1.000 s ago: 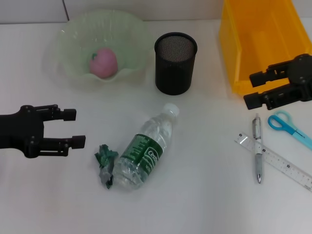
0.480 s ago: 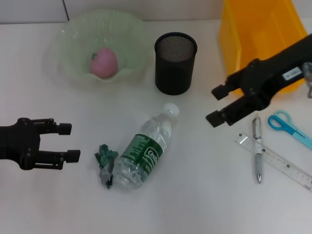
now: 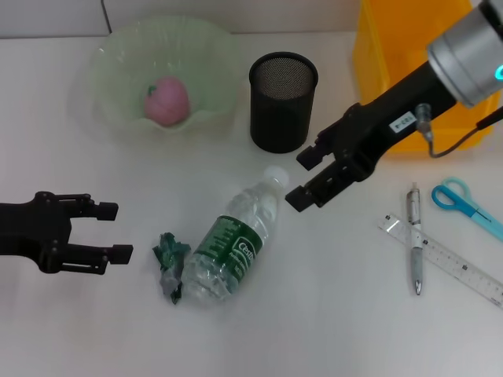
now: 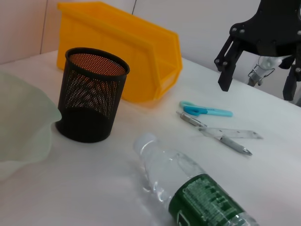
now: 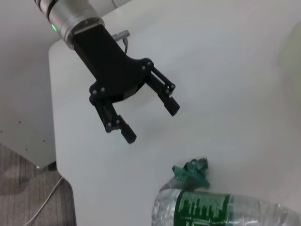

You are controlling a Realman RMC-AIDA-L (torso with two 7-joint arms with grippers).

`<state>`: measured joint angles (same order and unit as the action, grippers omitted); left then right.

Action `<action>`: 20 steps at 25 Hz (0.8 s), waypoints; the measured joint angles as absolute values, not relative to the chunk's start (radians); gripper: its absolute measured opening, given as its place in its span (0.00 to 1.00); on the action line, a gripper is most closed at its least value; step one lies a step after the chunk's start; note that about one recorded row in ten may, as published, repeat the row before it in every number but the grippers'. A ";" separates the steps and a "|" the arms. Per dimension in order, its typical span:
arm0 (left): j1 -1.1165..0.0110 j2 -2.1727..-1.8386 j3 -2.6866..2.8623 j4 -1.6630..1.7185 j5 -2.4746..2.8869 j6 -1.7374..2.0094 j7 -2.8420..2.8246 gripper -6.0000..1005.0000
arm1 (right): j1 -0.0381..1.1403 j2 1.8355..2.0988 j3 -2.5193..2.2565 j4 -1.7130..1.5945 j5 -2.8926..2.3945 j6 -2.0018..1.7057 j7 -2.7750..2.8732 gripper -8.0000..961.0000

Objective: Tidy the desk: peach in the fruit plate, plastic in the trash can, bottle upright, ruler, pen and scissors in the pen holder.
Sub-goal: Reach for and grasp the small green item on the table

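The pink peach (image 3: 167, 100) lies in the pale green fruit plate (image 3: 110, 63). The clear bottle (image 3: 232, 247) with a green label lies on its side mid-table, cap toward the black mesh pen holder (image 3: 283, 102). Crumpled green plastic (image 3: 170, 263) touches the bottle's base. My right gripper (image 3: 302, 179) hangs open just right of the cap. My left gripper (image 3: 114, 232) is open, left of the plastic. Pen (image 3: 414, 247), ruler (image 3: 444, 259) and blue scissors (image 3: 464, 204) lie at the right. The left wrist view shows the bottle (image 4: 188, 188) and the right gripper (image 4: 256, 87).
The yellow trash bin (image 3: 409, 71) stands at the back right, behind my right arm. The pen holder (image 4: 91, 101) stands between the plate and the bin. In the right wrist view the table's left edge runs past the left gripper (image 5: 151, 122).
My right arm has swung left from beside the yellow bin to just right of the bottle's cap, staying open. The left gripper has barely shifted.
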<state>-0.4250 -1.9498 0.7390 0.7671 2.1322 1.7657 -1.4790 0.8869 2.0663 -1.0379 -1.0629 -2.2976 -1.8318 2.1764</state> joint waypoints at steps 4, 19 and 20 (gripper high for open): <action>-0.438 -1.959 0.744 0.766 2.155 1.753 -1.473 0.83 | 0.893 2.074 -1.039 -1.040 -2.295 -1.809 2.169 0.84; -0.485 -2.001 0.747 0.758 2.257 1.685 -1.479 0.83 | 0.821 2.074 -1.029 -1.035 -2.275 -1.816 2.166 0.84; -0.487 -2.002 0.747 0.758 2.260 1.684 -1.479 0.83 | 0.816 2.072 -1.029 -1.035 -2.273 -1.817 2.166 0.84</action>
